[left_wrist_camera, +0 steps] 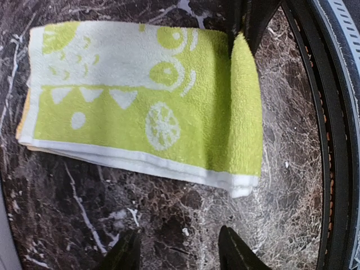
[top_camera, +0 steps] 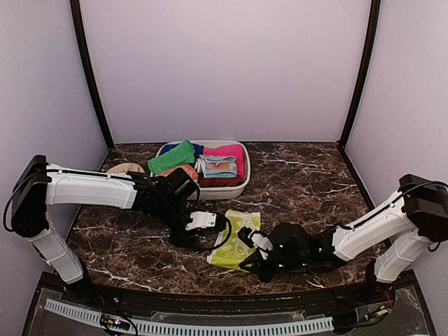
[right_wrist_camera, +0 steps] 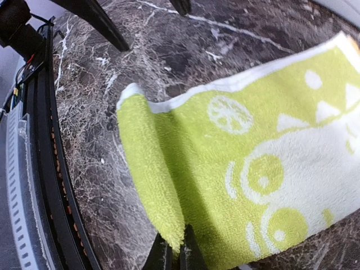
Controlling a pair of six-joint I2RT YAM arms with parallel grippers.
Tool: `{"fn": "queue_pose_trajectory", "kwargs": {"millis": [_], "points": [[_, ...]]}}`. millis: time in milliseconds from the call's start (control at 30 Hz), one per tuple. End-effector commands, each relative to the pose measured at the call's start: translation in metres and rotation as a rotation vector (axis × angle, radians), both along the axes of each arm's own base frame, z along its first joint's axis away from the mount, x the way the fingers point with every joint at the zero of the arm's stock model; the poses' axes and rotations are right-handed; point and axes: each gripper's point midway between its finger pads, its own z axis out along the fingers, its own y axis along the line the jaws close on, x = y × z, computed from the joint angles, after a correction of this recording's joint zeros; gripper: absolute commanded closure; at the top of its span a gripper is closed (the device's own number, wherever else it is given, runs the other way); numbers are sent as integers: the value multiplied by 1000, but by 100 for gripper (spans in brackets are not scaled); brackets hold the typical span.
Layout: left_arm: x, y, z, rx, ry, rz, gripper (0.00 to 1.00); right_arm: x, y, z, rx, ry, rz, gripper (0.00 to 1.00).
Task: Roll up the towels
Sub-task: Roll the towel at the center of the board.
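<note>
Several towels: the green towel (top_camera: 171, 156) sits in the tray (top_camera: 242, 186) with others, while the printed towel (left_wrist_camera: 140, 107) lies on the table (left_wrist_camera: 84, 214) just in front of the tray. Your right gripper (right_wrist_camera: 175, 243) pinches the edge farthest from the tray, curled up (presumably to start the roll). Your left gripper (left_wrist_camera: 179, 239) hangs open, empty.

Soft looped terry cloth on the printed towel (left_wrist_camera: 140, 107), matt and nubbly, with a flatter woven white band along the hem. Looks like polished marble on the table (left_wrist_camera: 169, 219): dark, veined, smooth, faintly glossy. Matt black plastic on the fingers (left_wrist_camera: 239, 256) of the left gripper (left_wrist_camera: 179, 253). Smooth white plastic, slightly shiny, on the basin (top_camera: 238, 189); fuzzy matt cloth on the green towel (top_camera: 173, 155).
</note>
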Motion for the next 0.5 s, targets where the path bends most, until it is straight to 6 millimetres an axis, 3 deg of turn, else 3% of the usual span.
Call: {"fn": "queue_pose_trajectory", "kwargs": {"millis": [0,167,233,333,467], "points": [[2,-4,24,-55,-65,-60,50,-14,-3,-6,89,377,-12,100],[-31,-16,31,-44,22,-182,49,-3,-7,-29,73,608,-85,100],[-45,-24,30,-26,19,-235,50,1,-6,-29,91,649,-96,100],[-55,-35,18,6,-20,-284,52,8,-8,-29,105,687,-126,100],[-52,-39,-8,49,-88,-306,53,12,-11,-29,110,733,-153,100]]}}
